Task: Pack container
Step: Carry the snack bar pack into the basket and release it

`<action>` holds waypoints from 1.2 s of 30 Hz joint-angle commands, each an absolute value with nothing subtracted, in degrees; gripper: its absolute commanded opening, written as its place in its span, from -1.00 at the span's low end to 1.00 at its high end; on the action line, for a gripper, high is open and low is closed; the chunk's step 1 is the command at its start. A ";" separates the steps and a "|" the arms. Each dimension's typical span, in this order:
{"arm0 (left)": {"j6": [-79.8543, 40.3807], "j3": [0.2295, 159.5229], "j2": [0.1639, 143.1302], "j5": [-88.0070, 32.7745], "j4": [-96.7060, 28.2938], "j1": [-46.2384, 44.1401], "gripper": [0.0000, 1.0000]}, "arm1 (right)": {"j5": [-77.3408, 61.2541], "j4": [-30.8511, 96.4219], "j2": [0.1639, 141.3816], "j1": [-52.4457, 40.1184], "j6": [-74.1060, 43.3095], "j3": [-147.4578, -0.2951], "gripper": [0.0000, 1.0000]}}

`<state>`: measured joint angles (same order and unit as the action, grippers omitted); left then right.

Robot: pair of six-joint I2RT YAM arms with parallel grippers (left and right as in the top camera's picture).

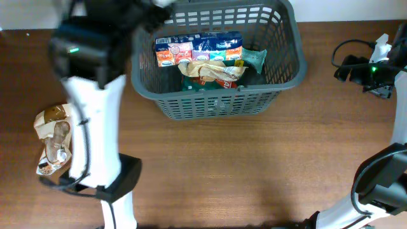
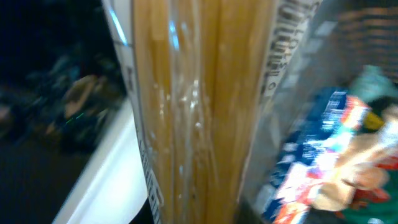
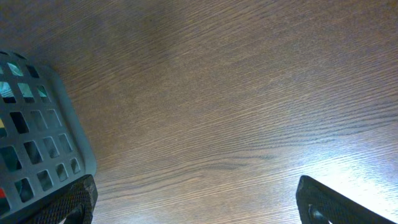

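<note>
Basket (image 1: 216,105): one, by the far edge.
Spaghetti packet (image 2: 199,112): one.
Blue multi-pack (image 1: 198,49): one, in the basket.
Teal packet (image 1: 255,59): one, in the basket.
Red-and-white packet (image 1: 213,75): one, in the basket.
Brown packets (image 1: 54,137): a crumpled heap by the left edge, number unclear.

pasta pack (image 2: 199,112) is filling the middle of my view, nearly upright and blurred | its clear printed wrapper is glinting | blue-and-red packets (image 2: 317,155) are lying at lower right | teal packet (image 2: 373,84) is showing just above them | left side is showing dark
</note>
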<state>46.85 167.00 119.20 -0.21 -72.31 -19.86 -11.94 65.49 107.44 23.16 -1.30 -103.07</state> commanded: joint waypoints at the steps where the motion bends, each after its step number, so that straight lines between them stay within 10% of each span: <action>1: 51.09 162.69 125.84 0.80 -71.16 -22.37 -0.96 | -12.25 65.34 106.98 22.90 -1.37 -103.15 0.98; 10: 49.91 156.22 134.80 9.30 -72.55 -26.15 -0.92 | -12.25 65.34 106.98 22.90 -1.39 -103.15 0.98; 16: 46.83 155.00 135.55 10.13 -75.53 -25.71 0.89 | -12.25 65.34 106.98 22.90 -1.39 -103.15 0.98; 36: 33.80 129.78 90.67 14.85 -74.11 -1.69 0.99 | -12.25 65.34 106.98 22.90 -1.39 -103.15 0.98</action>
<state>38.39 139.04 95.77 15.11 -74.17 -7.29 -11.94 65.47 107.44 23.16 -1.28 -103.07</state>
